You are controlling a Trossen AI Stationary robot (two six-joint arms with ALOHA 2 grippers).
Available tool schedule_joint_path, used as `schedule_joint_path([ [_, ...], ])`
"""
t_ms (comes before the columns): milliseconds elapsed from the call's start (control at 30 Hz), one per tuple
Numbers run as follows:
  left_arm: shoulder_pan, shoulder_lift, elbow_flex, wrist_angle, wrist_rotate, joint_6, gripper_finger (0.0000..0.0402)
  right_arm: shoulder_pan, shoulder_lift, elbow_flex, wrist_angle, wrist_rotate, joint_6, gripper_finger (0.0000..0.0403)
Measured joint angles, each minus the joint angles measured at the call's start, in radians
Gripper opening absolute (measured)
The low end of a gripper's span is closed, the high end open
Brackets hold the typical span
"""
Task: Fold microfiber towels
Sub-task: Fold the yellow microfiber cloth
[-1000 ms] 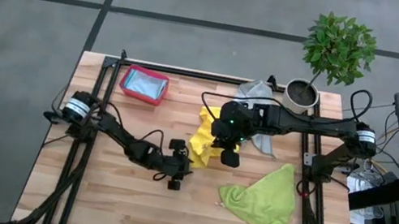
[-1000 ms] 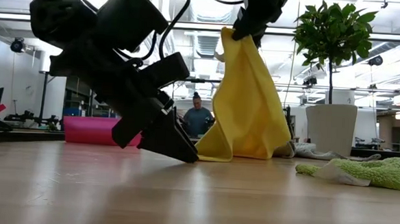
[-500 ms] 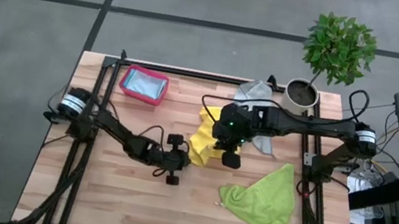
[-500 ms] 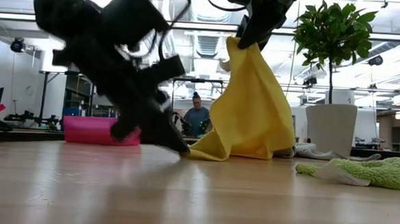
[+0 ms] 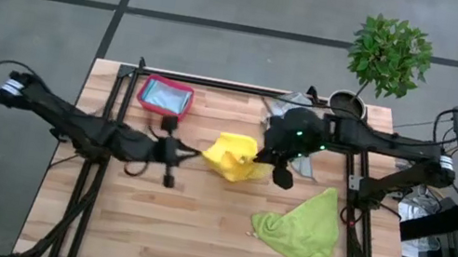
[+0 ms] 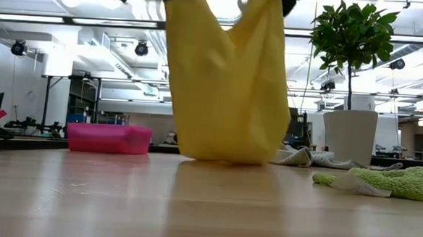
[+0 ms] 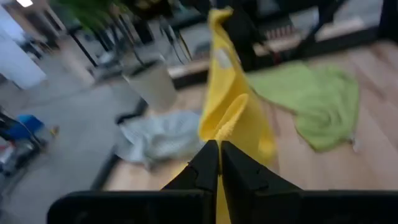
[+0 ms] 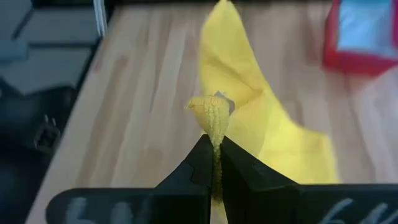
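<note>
A yellow microfiber towel hangs spread between my two grippers at mid-table; in the low view the yellow towel reaches down to about table height. My left gripper is shut on its left upper corner and my right gripper on its right upper corner. A lime green towel lies crumpled at the near right. A grey towel lies at the far right, partly under my right arm. A light blue towel lies in the pink-red bin. My left gripper pinches a bunched upper corner of the yellow towel between its two shut fingers, coming level from the table's left. The cloth hangs below the hold. My right gripper pinches the opposite bunched corner between its shut fingers, from the table's right. The towel hangs below it with a shallow sag between the two holds; the lower edge rests on the table.
A potted plant stands at the far right corner. The pink-red bin stands at the far left. Bare wood lies along the near edge and at the left.
My left gripper has shut on the yellow towel's low corner, then risen and gone toward the far and left edges with it. My right gripper has shifted a little toward the right edge. The towel, which hung bunched from my right gripper, is now spread out between both.
</note>
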Motion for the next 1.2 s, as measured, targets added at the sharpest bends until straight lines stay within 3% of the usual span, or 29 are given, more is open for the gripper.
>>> schedule_joint_path([
  [133, 0.003, -0.118, 0.002, 0.009, -0.023, 0.033, 0.0, -0.006, -0.039, 0.001, 0.034, 0.007, 0.038, 0.0009],
  [267, 0.003, -0.187, 0.002, 0.049, -0.194, 0.04, 0.0, -0.028, -0.053, 0.024, 0.039, 0.027, 0.017, 0.0009],
  [333, 0.004, -0.211, 0.002, 0.068, -0.231, 0.045, 0.0, -0.038, -0.055, 0.033, 0.036, 0.026, -0.025, 0.0009],
  [433, 0.004, -0.225, 0.002, 0.093, -0.239, 0.045, 0.0, -0.044, -0.055, 0.04, 0.073, 0.163, -0.028, 0.0009],
  [533, 0.003, -0.229, 0.002, 0.121, -0.318, 0.058, 0.0, -0.053, -0.05, 0.041, 0.075, 0.106, -0.127, 0.0009],
  [633, 0.004, -0.236, 0.009, 0.125, -0.425, 0.103, 0.0, -0.057, -0.048, 0.05, 0.12, 0.125, -0.155, 0.0009],
  [867, 0.004, -0.237, 0.044, 0.124, -0.449, 0.197, 0.0, -0.1, -0.048, 0.054, 0.196, 0.129, -0.216, 0.0009],
  [1033, 0.004, -0.259, 0.062, 0.123, -0.546, 0.28, 0.0, -0.164, -0.032, 0.054, 0.221, 0.134, -0.243, 0.0009],
  [1200, 0.003, -0.303, 0.071, 0.125, -0.557, 0.322, 0.0, -0.185, -0.026, 0.049, 0.249, 0.107, -0.368, 0.0009],
])
